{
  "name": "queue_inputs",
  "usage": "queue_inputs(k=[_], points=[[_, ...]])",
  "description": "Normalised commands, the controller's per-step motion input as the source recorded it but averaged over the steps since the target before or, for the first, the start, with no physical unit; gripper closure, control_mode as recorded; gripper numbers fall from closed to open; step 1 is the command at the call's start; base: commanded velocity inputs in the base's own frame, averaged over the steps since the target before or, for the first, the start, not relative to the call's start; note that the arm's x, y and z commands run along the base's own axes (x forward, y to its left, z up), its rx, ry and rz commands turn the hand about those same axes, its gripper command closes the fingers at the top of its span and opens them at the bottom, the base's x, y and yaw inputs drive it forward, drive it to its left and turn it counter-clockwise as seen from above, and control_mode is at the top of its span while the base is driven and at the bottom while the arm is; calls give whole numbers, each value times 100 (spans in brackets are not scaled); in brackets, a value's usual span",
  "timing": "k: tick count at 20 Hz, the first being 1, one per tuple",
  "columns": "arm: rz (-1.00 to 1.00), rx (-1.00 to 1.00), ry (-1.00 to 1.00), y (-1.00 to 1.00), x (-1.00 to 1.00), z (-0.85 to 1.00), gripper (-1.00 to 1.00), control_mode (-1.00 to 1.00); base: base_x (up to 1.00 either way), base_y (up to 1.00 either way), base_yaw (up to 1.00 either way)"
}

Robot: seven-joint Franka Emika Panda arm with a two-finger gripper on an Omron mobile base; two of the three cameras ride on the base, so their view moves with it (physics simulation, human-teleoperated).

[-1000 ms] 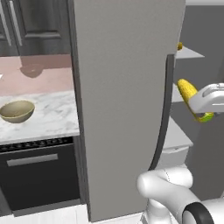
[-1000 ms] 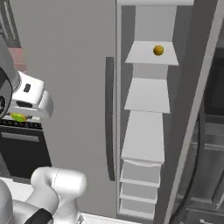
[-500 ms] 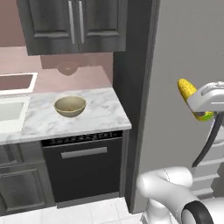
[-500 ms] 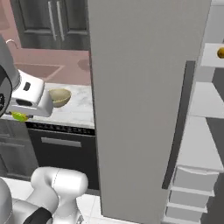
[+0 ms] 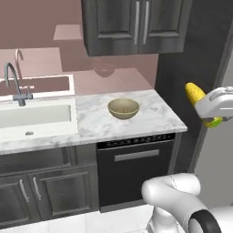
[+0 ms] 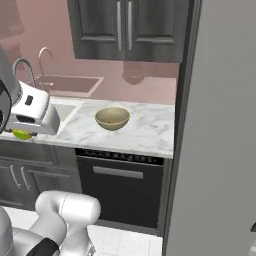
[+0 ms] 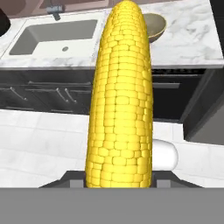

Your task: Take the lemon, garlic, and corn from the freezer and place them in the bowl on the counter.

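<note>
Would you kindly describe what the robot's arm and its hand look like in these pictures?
The arm is glossy white with smooth, rounded, bulbous segments and a dark band at a joint near the base. The hand is a white, rounded, blocky housing; in the right base view it bears a small dark mark on its side. No loose cables or lettering are visible. The dark grey fingers can be made out in the hand view.

Chrome faucet (image 5: 13,82) behind sink; dishwasher (image 5: 135,170) below; 2 dark wall-cabinet doors (image 5: 123,25), apparently closed.

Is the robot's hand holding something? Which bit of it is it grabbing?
Yes, the gripper holds the corn. It grips the cob near one end, and the rest sticks out past the hand.
</note>
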Motion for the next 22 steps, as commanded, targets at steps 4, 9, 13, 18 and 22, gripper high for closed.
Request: queue_inputs(k=[4,9,13,18,22], points=[[0,0,0,0,0,0,100,100,81,31,-6],[0,0,0,0,0,0,100,100,82,-6,-6],[0,0,0,0,0,0,100,100,65,-15,0],[0,0,0,0,0,0,100,100,23,-19,0],[2,0,0,-10,13,-22,100,-100,10,-12,2]])
